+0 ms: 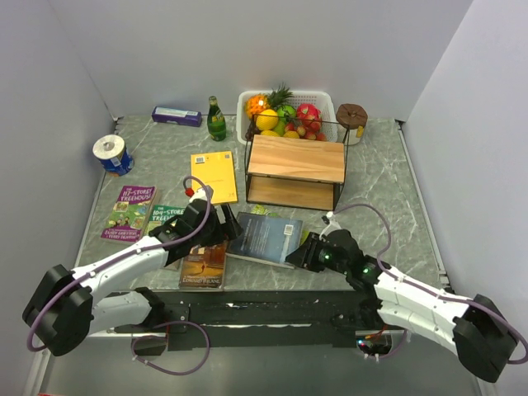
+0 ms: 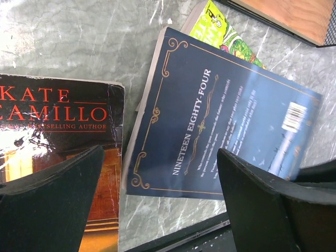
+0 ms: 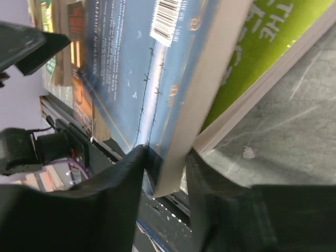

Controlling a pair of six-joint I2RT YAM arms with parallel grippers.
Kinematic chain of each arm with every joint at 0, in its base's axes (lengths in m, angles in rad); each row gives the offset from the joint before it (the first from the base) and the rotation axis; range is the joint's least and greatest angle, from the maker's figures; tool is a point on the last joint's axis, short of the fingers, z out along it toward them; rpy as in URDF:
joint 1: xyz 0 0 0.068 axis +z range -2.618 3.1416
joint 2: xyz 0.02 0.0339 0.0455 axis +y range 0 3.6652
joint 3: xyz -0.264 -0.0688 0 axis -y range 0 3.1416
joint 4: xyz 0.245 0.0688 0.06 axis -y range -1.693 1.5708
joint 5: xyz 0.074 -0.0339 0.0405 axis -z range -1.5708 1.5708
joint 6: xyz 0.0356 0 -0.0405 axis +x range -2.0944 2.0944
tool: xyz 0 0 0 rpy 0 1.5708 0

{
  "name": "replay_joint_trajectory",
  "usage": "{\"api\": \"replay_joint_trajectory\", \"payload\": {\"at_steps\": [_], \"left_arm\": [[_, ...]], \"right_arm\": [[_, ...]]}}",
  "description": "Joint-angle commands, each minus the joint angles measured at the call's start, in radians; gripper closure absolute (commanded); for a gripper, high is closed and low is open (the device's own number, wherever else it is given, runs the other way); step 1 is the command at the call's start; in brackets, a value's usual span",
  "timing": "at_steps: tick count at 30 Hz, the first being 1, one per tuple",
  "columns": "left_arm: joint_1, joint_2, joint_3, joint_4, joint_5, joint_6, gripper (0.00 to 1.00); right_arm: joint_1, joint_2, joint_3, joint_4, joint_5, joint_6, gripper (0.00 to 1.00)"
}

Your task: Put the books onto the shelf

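Observation:
A dark blue book (image 1: 264, 238) lies in front of the shelf (image 1: 295, 169), resting on a bright green book (image 3: 268, 52). My right gripper (image 1: 301, 252) is shut on the blue book's near right corner (image 3: 136, 68), one finger on the cover and one under the page edge. My left gripper (image 1: 221, 226) hovers open over the gap between the blue book (image 2: 220, 126) and a dark brown book (image 2: 52, 121), holding nothing. A purple cartoon book (image 1: 130, 213) and a green cartoon book (image 1: 161, 216) lie further left. The brown book (image 1: 204, 266) sits by the front edge.
A yellow book (image 1: 214, 176) lies left of the shelf. Behind the shelf stand a white fruit basket (image 1: 289, 115), a green bottle (image 1: 216, 120), a purple box (image 1: 176, 115) and a brown object (image 1: 352, 115). A blue and white canister sits far left.

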Motion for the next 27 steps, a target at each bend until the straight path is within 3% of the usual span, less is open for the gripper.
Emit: {"api": "replay_joint_trajectory", "payload": {"at_steps": [1, 5, 8, 10, 14, 21, 27], "left_arm": [[-0.009, -0.026, 0.022, 0.016, -0.029, -0.022, 0.05], [-0.009, -0.066, 0.048, -0.022, -0.065, -0.008, 0.04], [-0.009, -0.115, 0.088, -0.067, -0.093, 0.013, 0.03], [-0.009, -0.163, 0.123, -0.088, -0.121, 0.043, 0.02], [-0.006, -0.252, 0.169, -0.064, -0.127, 0.13, 0.01], [0.014, -0.292, 0.281, -0.067, 0.068, 0.332, 0.04], [0.03, -0.341, 0.281, -0.071, 0.35, 0.448, 0.04]], "right_arm": [[0.04, -0.099, 0.059, -0.055, 0.028, -0.057, 0.69], [0.071, -0.169, 0.105, -0.16, 0.05, -0.126, 0.76], [0.082, -0.22, 0.153, -0.223, 0.033, -0.184, 0.87], [0.082, -0.248, 0.197, -0.247, 0.009, -0.221, 1.0], [0.082, -0.265, 0.313, -0.285, -0.082, -0.328, 1.0], [0.079, -0.144, 0.573, -0.392, -0.42, -0.477, 1.0], [0.079, -0.11, 0.723, -0.445, -0.623, -0.516, 1.0]]}}
